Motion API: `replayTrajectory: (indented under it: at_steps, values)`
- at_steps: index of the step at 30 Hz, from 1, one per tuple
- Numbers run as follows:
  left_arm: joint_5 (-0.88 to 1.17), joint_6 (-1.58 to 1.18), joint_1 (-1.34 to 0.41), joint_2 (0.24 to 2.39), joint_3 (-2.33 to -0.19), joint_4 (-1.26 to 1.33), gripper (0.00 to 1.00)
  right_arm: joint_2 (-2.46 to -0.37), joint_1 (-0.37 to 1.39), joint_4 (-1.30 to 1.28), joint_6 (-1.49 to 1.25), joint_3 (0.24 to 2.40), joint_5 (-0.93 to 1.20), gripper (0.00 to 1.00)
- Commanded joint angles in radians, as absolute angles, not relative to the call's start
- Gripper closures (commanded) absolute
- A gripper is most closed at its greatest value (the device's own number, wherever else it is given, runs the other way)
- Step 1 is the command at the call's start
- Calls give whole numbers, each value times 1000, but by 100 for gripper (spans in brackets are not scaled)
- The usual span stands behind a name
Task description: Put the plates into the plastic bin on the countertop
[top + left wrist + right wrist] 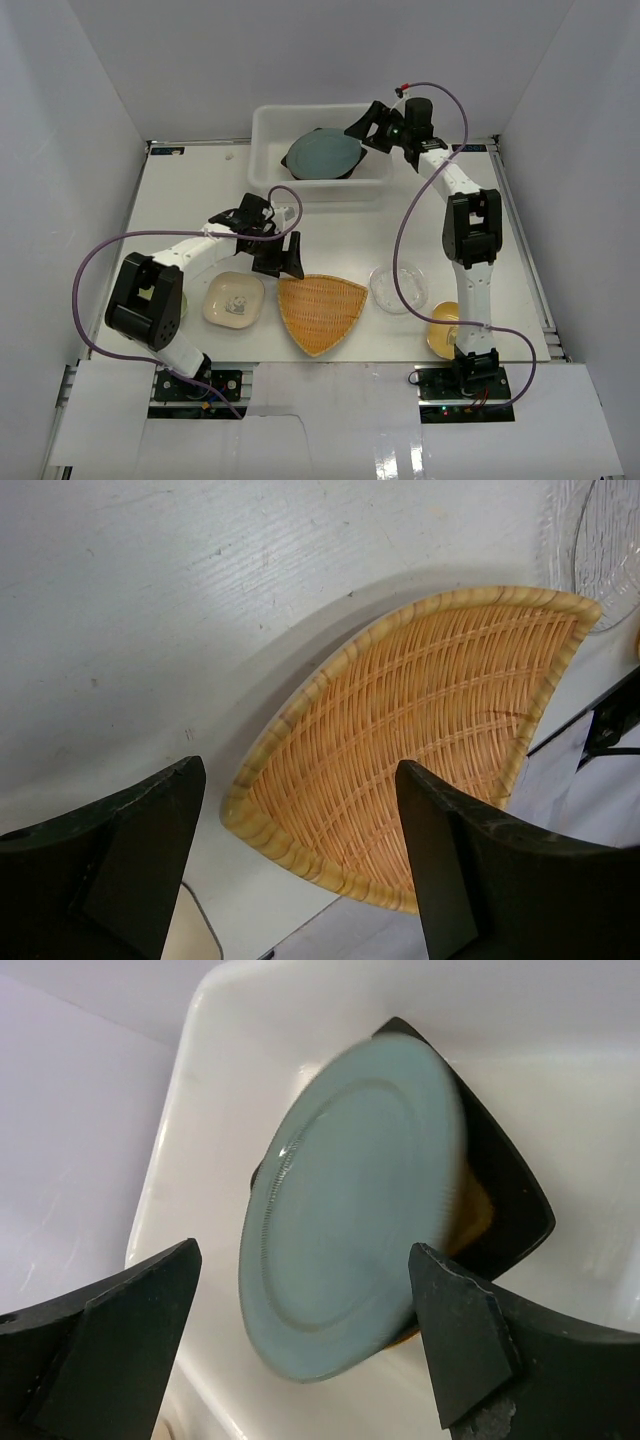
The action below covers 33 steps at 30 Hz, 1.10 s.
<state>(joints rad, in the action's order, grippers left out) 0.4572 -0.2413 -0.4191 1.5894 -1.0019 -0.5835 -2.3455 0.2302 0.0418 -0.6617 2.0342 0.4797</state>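
Observation:
The plastic bin (268, 140) stands at the back of the countertop (190, 210). In it a round teal plate (322, 155) leans tilted on a black-amber square plate (505, 1205). My right gripper (360, 128) hovers open over the bin's right end, with the teal plate (350, 1210) free below its fingers (455, 1340). An orange woven fan plate (320, 312) lies near the front. Open and empty, my left gripper (280, 258) hangs just above the left corner of the fan plate (420, 720). A cream plate (234, 300), a clear glass plate (398, 287) and a yellow plate (442, 330) also lie on the countertop.
White walls enclose the countertop on three sides. A green dish (184, 306) shows partly under the left arm's elbow. The yellow plate lies half hidden behind the right arm's base. Purple cables loop from both arms.

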Motion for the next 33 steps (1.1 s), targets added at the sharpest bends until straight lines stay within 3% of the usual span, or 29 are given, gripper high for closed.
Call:
replayTrajectory:
  at_steps: [1, 6, 11, 20, 23, 28, 31, 33]
  values:
    - [480, -215, -431, 1583, -999, -607, 13, -2232, 215, 98, -604, 2048, 563, 10]
    - [456, -212, -451, 1597, -983, -620, 22, -2243, 207, 58, -620, 2046, 603, 10]
    - [442, -212, -462, 1589, -965, -623, 39, -2155, 207, 95, -607, 1925, 580, 10]
    - [436, -236, -482, 1548, -905, -624, 43, -1916, 207, 207, -607, 1599, 569, 10]
    - [434, -235, -485, 1545, -891, -620, 55, -1823, 212, 297, -638, 1418, 581, 10]
    - [416, -239, -488, 1536, -900, -620, 87, -1680, 245, 370, -647, 1209, 581, 10]
    - [414, -252, -486, 1497, -910, -620, 100, -1628, 264, 376, -631, 1135, 586, 10]
    - [423, -261, -486, 1479, -920, -618, 100, -1599, 264, 376, -630, 1099, 584, 10]
